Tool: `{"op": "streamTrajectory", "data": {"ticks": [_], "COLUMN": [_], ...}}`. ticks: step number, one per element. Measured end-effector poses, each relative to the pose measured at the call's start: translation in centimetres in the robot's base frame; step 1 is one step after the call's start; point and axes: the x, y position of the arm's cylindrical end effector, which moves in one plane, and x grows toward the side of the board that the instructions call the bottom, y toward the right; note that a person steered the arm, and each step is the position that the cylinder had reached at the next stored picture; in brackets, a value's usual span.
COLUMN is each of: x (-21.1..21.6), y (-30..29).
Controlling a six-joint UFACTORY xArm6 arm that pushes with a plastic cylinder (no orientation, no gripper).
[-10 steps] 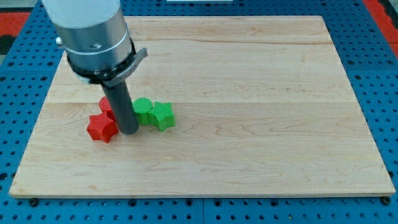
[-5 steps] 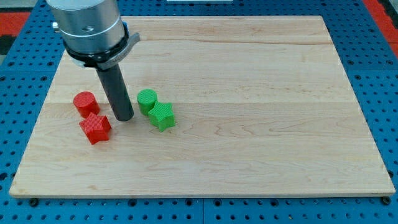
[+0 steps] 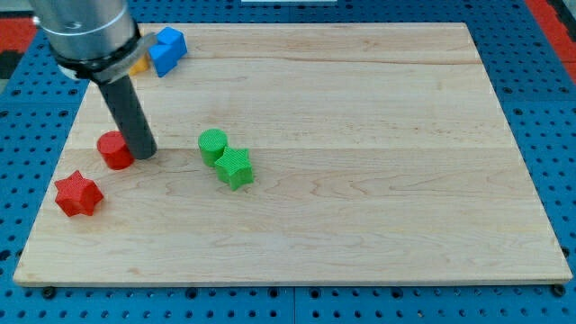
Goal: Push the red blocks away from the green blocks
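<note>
Camera view: we are seeing my tip (image 3: 143, 154) resting just beside the red cylinder (image 3: 114, 149), seemingly touching its right side. Red star (image 3: 76, 194) is lying toward lower left; green cylinder (image 3: 212, 144) and green star (image 3: 234, 167) are sitting together, well right.

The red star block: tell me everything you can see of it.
The red star block is a solid bright red piece with a star-shaped top face, short points and vertical sides marked by fine ridges, like printed plastic. It lies flat on the wooden board near the view's bottom-left corner, touching nothing. The red cylinder sits apart from it, up and to the view's right, and my tip is at that cylinder's right side, well clear of the star.
</note>
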Motion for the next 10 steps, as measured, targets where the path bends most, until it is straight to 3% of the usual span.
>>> {"op": "streamTrajectory", "data": {"ticks": [1, 2, 5, 6, 8, 9, 10], "x": [-0.6, -4.6, -1.5, -3.1, -2.3, -1.1, 0.4], "y": [-1.7, -1.5, -5.5, -6.0, -7.2, -10.9, -7.9]}}
